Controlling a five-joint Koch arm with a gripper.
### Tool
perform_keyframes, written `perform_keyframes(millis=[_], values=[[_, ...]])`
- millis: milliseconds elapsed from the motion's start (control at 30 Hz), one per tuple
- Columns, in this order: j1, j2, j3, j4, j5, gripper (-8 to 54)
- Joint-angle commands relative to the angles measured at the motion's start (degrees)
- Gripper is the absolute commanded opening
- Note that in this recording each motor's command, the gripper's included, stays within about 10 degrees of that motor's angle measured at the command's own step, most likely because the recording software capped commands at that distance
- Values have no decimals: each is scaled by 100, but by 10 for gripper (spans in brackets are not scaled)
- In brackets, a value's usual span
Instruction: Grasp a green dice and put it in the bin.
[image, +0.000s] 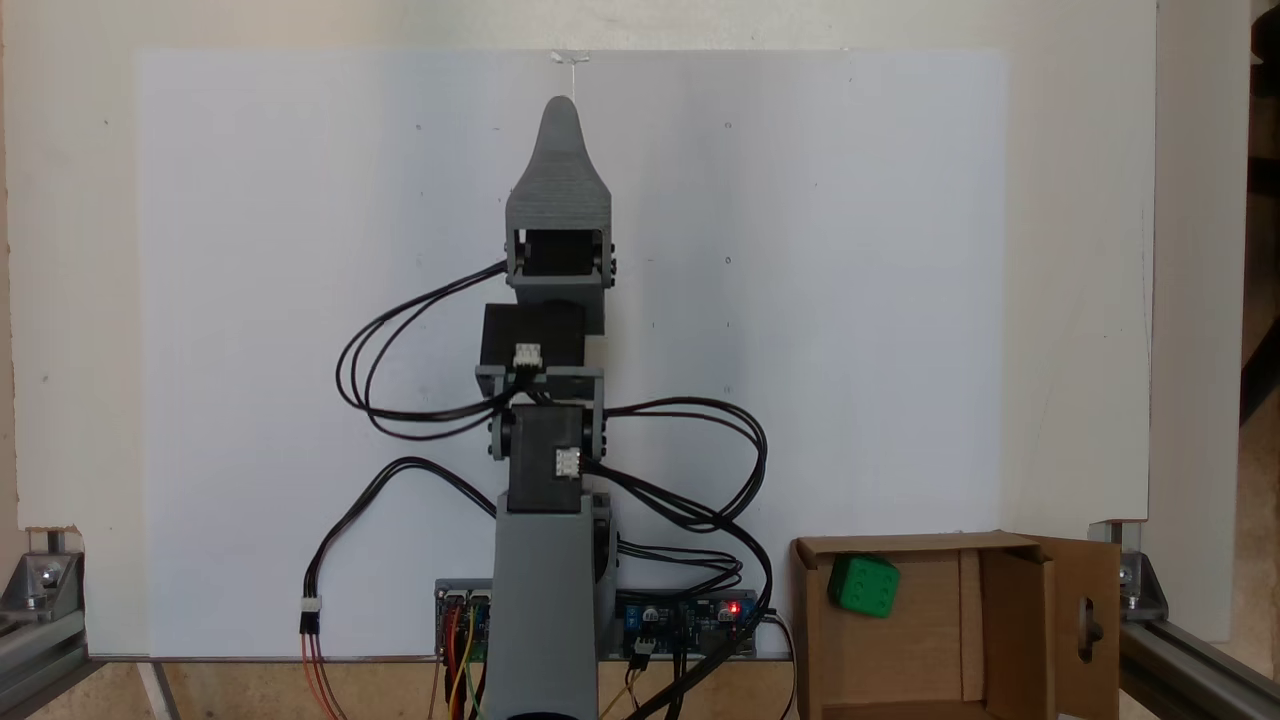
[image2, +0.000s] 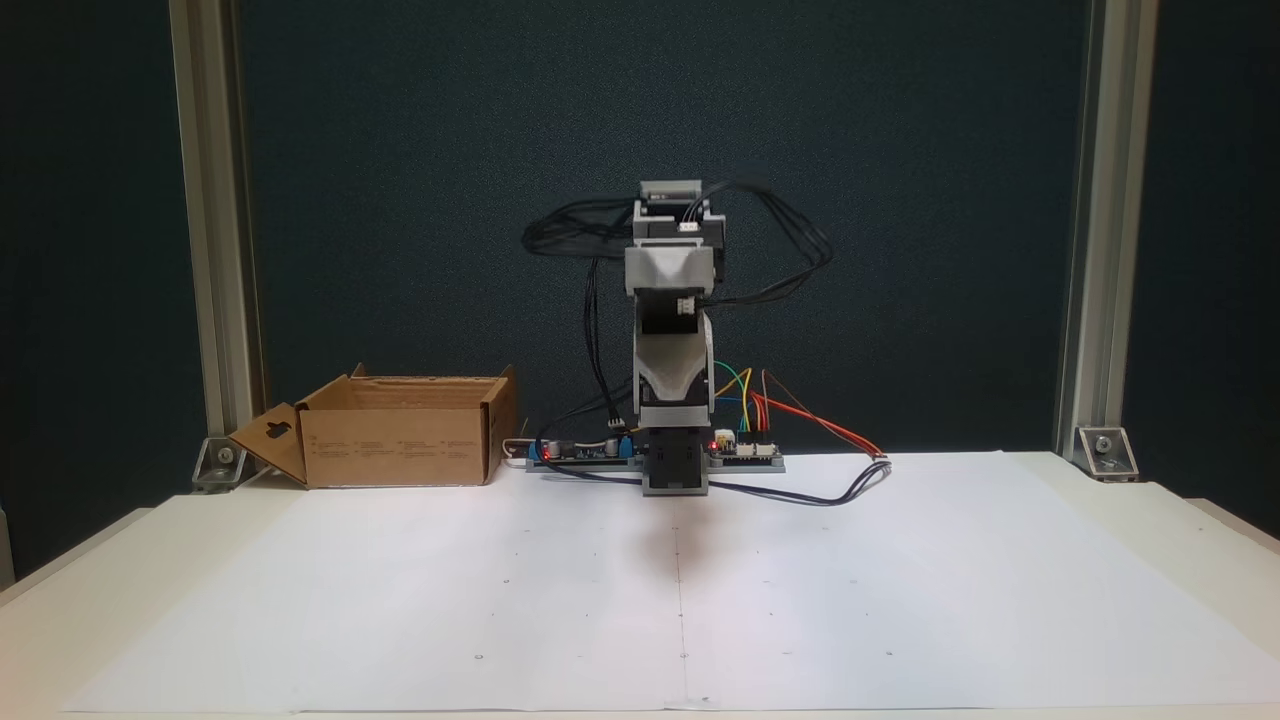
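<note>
Green dice (image: 864, 585) inside the bin (image: 1015, 640) at right in a fixed view, hidden behind the bin's wall in the other (image2: 400, 445). Gripper (image: 561, 110) folded over the base, one tip showing; partly open.

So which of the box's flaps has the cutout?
The outward side flap of the bin, at right in this fixed view, carries a keyhole-shaped hole; the other flaps are plain cardboard. The green dice lies inside.

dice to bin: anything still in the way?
Nothing visible. The green dice already lies inside the bin, near one corner, so no path is left to block. The gripper points away over bare white paper.
</note>
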Motion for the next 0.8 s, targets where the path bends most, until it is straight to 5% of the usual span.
perform_keyframes(millis=[0, 433, 767], values=[[-35, 378, 114, -938, 237, 454], [-62, 1635, 3146, -3979, 229, 449], [-35, 1846, 4025, -5739, 220, 443]])
